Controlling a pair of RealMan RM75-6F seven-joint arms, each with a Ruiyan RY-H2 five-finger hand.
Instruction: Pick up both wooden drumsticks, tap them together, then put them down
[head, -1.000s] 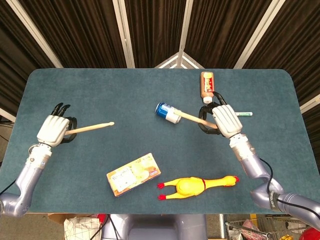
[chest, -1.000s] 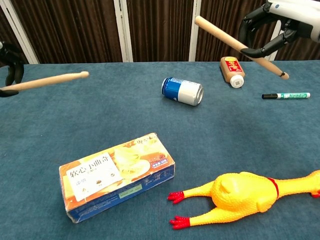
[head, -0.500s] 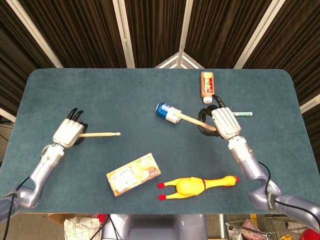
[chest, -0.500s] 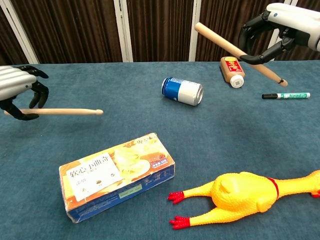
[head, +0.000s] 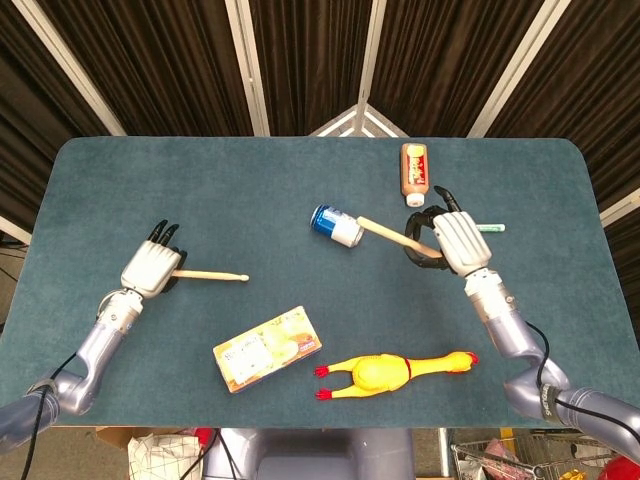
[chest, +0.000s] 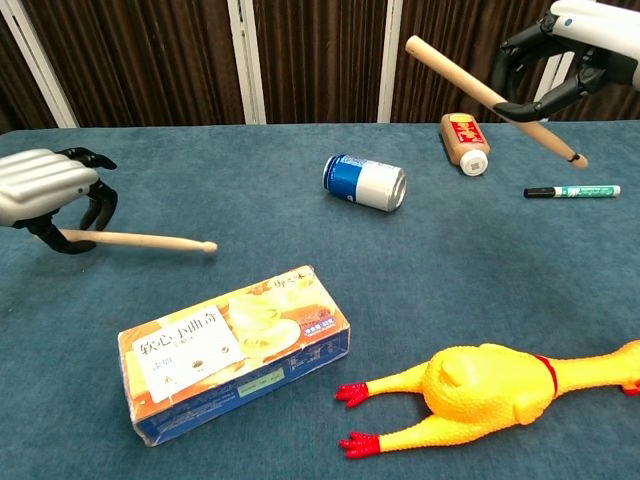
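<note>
left robot hand has lowered its drumstick tableward.

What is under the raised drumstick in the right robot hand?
In the head view, the drumstick in the right robot hand overlaps the blue can; otherwise bare table. Its gripped middle is covered.

Left hand holds a pale wooden drumstick; right hand holds a second wooden drumstick above the blue-green felt table.

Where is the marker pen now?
The marker pen lies on the table's right side in both views, just past the right hand, near the brown bottle.
</note>
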